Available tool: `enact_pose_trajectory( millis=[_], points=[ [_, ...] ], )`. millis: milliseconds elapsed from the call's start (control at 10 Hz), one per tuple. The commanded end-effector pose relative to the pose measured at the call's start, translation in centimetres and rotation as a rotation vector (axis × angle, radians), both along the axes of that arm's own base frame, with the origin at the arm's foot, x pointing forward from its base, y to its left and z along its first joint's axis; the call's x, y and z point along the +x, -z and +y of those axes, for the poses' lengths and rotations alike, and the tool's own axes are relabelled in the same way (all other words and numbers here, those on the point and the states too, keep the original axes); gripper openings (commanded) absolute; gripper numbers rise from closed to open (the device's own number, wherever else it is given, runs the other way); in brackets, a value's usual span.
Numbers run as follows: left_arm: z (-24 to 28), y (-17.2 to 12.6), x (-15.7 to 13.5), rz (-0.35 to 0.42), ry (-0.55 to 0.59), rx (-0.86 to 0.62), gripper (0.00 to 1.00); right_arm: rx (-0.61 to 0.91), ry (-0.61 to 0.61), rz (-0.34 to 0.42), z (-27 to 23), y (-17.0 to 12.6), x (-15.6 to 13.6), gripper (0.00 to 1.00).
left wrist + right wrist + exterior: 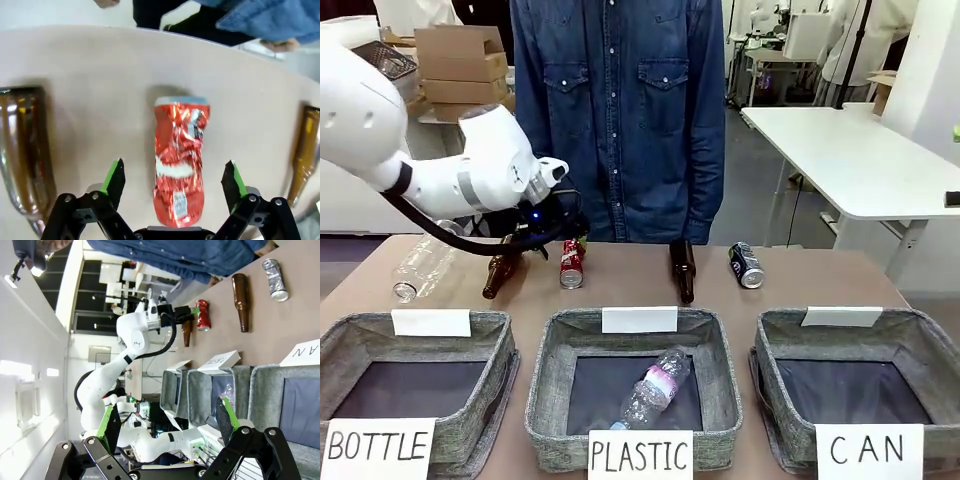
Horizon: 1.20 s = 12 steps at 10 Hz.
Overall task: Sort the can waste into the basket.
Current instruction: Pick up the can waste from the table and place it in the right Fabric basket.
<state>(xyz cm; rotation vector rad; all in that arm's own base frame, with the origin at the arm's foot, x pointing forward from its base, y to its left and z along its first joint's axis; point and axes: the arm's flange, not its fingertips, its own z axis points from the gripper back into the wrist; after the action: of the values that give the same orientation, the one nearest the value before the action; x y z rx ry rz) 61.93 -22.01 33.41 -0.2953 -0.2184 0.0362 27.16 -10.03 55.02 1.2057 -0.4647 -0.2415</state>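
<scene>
Left wrist view: the left gripper [173, 169] was seen with its green-padded fingers spread wide. The crushed red can [180, 145] lay lengthwise on the table [100, 75] between them, touched by neither pad, with a brown bottle [22, 150] outside one finger and a second brown bottle [304, 155] outside the other. In the front view, the dark can [746, 265] was seen farther off to that gripper's side, past the second brown bottle, and the basket [772, 345] signed CAN was seen farther still, while the right gripper [167, 412] was held with its fingers likewise spread, nothing gripped, that basket off to one side of it.
</scene>
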Motion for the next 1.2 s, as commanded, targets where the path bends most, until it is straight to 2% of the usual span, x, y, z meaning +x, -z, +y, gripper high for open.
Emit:
enact_pose_trajectory(
  millis=[0, 200, 400, 500, 600, 700, 800, 900, 1100],
  points=[
    [-1.6, 0.9, 1.3, -0.007, -0.038, 0.051, 1.00, 0.009, -0.003, -0.035, 0.0, -0.1, 0.4, 1.00],
    [-2.8, 1.9, 1.7, 0.020, 0.002, 0.058, 1.00, 0.009, -0.003, -0.035, 0.0, -0.1, 0.4, 1.00],
    [-3.1, 2.7, 1.9, 0.028, -0.030, 0.121, 1.00, 0.009, -0.003, -0.035, 0.0, -0.1, 0.4, 1.00],
    [-3.1, 2.8, 1.9, 0.031, -0.039, 0.131, 0.40, 0.009, -0.003, -0.035, 0.0, -0.1, 0.4, 1.00],
    [-3.2, 2.8, 1.8, 0.030, -0.043, 0.131, 0.40, 0.009, -0.003, -0.035, 0.0, -0.1, 0.4, 1.00],
    [-3.2, 2.7, 1.6, 0.028, -0.045, 0.130, 0.00, 0.009, -0.003, -0.035, 0.0, -0.1, 0.4, 1.00],
    [-3.2, 2.6, 1.5, 0.023, -0.041, 0.138, 0.37, 0.009, -0.003, -0.035, 0.0, -0.1, 0.4, 1.00],
    [-3.2, 2.6, 1.4, 0.020, -0.043, 0.144, 0.00, 0.009, -0.003, -0.035, 0.0, -0.1, 0.4, 1.00],
    [-2.9, 1.9, 1.1, 0.008, -0.039, 0.135, 0.00, 0.009, -0.003, -0.035, 0.0, -0.1, 0.4, 1.00]
  ],
)
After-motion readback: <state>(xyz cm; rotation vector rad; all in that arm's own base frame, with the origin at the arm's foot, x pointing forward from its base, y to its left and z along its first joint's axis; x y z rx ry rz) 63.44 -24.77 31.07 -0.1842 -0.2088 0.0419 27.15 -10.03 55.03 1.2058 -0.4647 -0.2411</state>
